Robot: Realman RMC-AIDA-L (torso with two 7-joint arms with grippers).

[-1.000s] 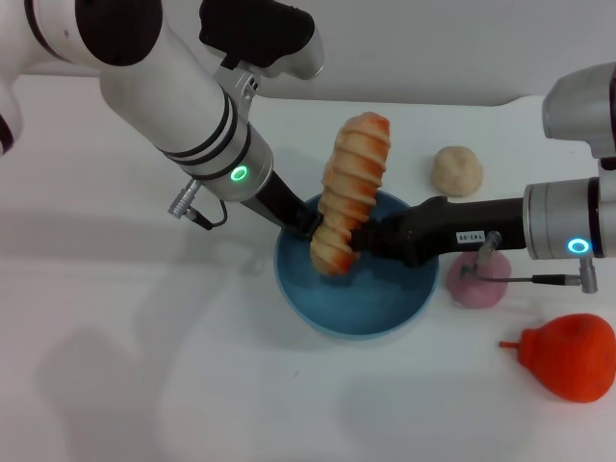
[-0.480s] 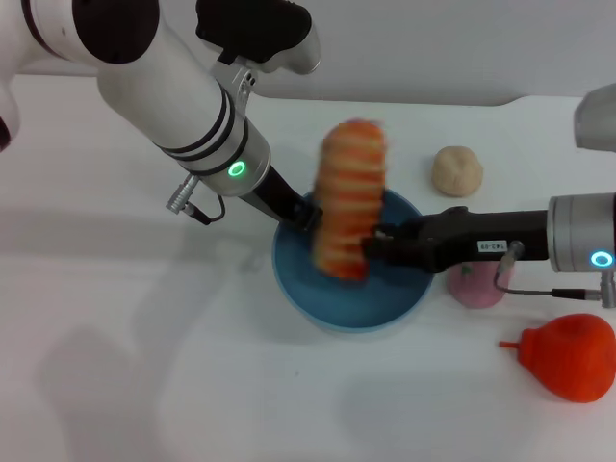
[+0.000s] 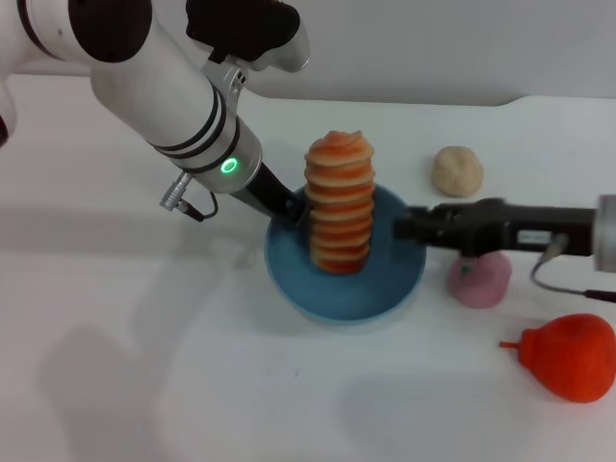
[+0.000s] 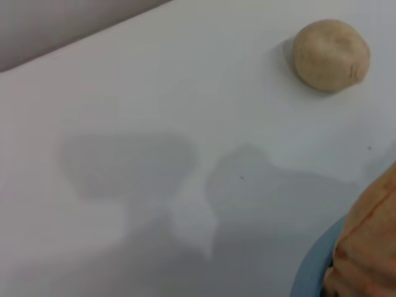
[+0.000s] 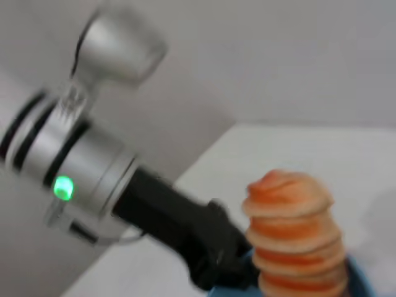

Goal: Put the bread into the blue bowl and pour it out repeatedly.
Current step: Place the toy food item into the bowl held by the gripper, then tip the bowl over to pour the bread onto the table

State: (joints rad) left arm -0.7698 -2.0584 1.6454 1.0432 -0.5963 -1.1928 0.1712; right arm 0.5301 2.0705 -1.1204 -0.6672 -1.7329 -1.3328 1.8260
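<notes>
- My left arm reaches down and rightward from upper left, wrist light green; the left gripper [image 3: 294,207] sits low at its end, fingers hidden from me.
- My right arm lies level from the right edge; the right gripper [image 3: 402,227] points left, its state unclear.

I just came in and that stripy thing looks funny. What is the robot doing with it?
The stripy thing is the bread, standing on end inside the blue bowl. The left gripper holds the bowl's rim at the back left. The right gripper sits just to the bread's right, over the bowl's edge and apart from the loaf. A small round bun, a pink toy and a red toy lie nearby on the table.
</notes>
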